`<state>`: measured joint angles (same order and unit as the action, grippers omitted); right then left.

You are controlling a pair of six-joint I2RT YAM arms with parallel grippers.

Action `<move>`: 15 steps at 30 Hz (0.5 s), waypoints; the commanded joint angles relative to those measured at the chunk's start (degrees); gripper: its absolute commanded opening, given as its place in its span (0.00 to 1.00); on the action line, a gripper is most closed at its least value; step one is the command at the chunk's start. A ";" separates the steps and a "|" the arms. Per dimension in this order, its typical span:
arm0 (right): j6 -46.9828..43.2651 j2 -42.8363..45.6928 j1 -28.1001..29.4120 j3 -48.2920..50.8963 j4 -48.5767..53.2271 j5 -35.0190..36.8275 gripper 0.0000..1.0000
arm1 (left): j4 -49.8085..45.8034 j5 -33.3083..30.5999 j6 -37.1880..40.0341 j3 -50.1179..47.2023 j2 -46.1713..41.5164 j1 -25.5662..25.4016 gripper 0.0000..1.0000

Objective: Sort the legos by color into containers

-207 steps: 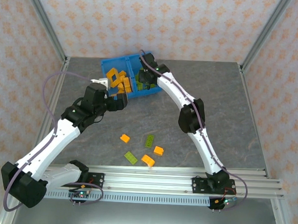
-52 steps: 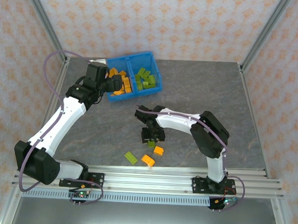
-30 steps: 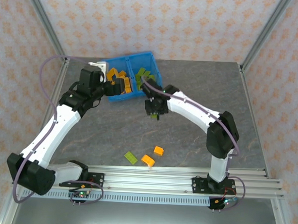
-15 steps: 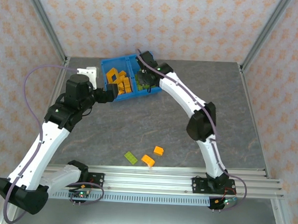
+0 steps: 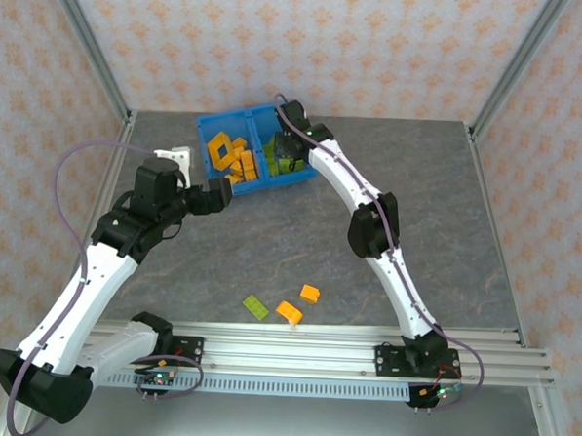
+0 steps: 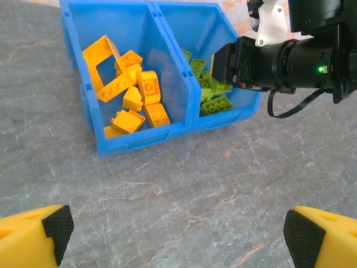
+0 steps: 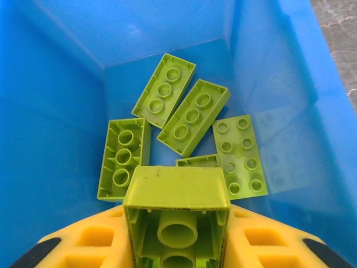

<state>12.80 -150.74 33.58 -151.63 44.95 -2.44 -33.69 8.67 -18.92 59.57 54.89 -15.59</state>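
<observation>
Right wrist view crops the green lego [image 7: 177, 192] the right gripper [image 7: 177, 241] clamps.

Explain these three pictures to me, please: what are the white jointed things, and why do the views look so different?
The white jointed things are two robot arms bolted to a grey table. Each ends in a two-finger gripper. One picture comes from a camera fixed above, looking down on both arms. The other two come from small cameras on the wrists, so each arm's own yellow fingers show at the bottom edge.

On the table stands a blue bin with two compartments. One holds orange bricks, the other green bricks. Three loose bricks lie nearer the arms' bases, two orange and one green.

The right gripper holds a green brick above the green compartment. The left gripper is open and empty, facing the bin.
</observation>
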 commanded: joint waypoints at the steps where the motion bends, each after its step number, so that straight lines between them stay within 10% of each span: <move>1: 2.24 0.12 0.89 -3.64 -2.67 -0.88 0.42 | -0.89 0.82 -2.06 -0.57 -0.39 0.40 1.00; 15: -1.16 15.49 0.62 -2.53 -1.96 -0.95 0.55 | -7.13 -3.99 -27.94 -6.22 0.15 -4.90 1.00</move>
<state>13.56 -144.68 34.30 -154.58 43.00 -3.95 -36.34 6.35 -37.12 54.06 54.89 -17.65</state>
